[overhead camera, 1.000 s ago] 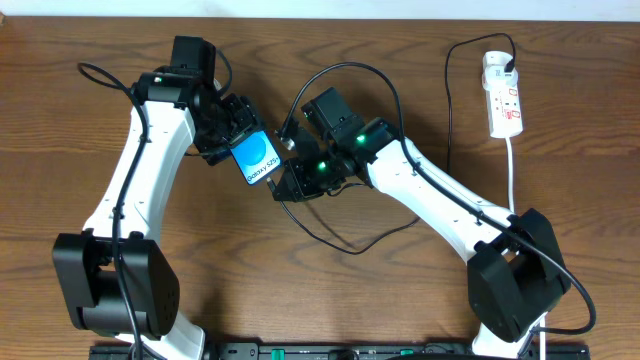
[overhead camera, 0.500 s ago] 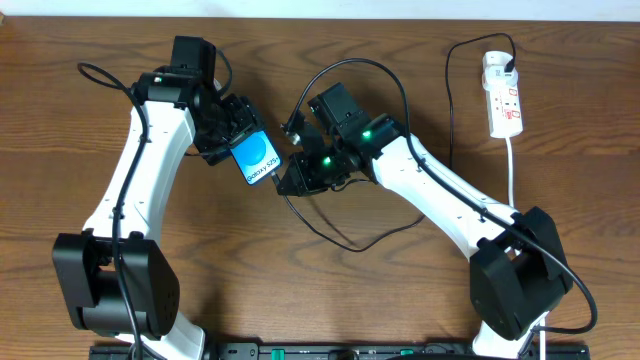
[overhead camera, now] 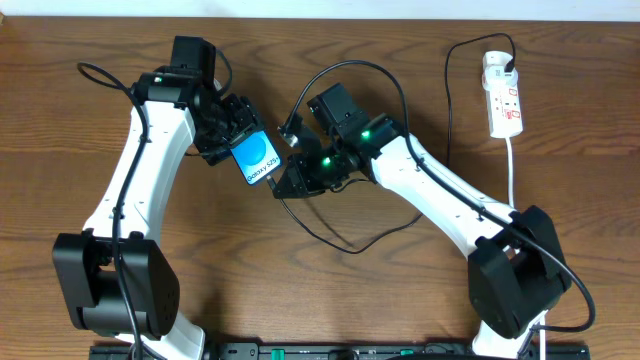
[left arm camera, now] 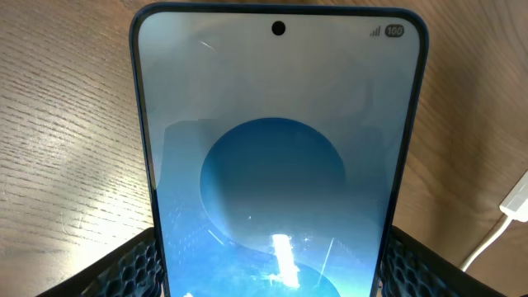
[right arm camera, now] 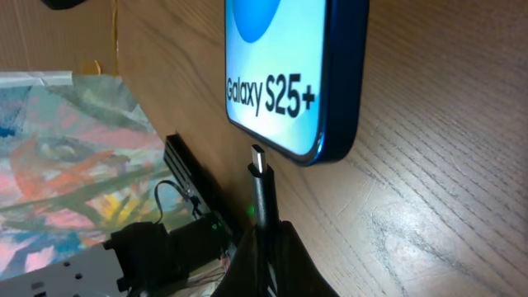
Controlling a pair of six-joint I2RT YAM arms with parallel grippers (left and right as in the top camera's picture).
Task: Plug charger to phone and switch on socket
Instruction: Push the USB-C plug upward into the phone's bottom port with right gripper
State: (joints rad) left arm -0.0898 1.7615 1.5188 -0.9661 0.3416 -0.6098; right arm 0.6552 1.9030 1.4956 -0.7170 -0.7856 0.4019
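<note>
The phone (overhead camera: 256, 157) has a light blue screen with dark "Galaxy S25+" text and is held tilted above the table. My left gripper (overhead camera: 228, 150) is shut on its sides; the phone fills the left wrist view (left arm camera: 279, 157). My right gripper (overhead camera: 292, 180) is shut on the charger (right arm camera: 263, 194) just behind its connector tip. The tip points at the phone's bottom edge (right arm camera: 330, 124) with a small gap. The black cable (overhead camera: 345, 240) loops over the table to the socket (overhead camera: 504, 100), a white power strip at the far right.
The socket's thick white cord (overhead camera: 513, 170) runs down the right side. The charger's black plug (overhead camera: 510, 68) sits in the strip's top end. Both arm bases stand at the near edge of the wooden table (overhead camera: 300, 290).
My right gripper has shifted slightly left, back toward the phone's bottom edge with the connector. The left arm and phone have not moved.
</note>
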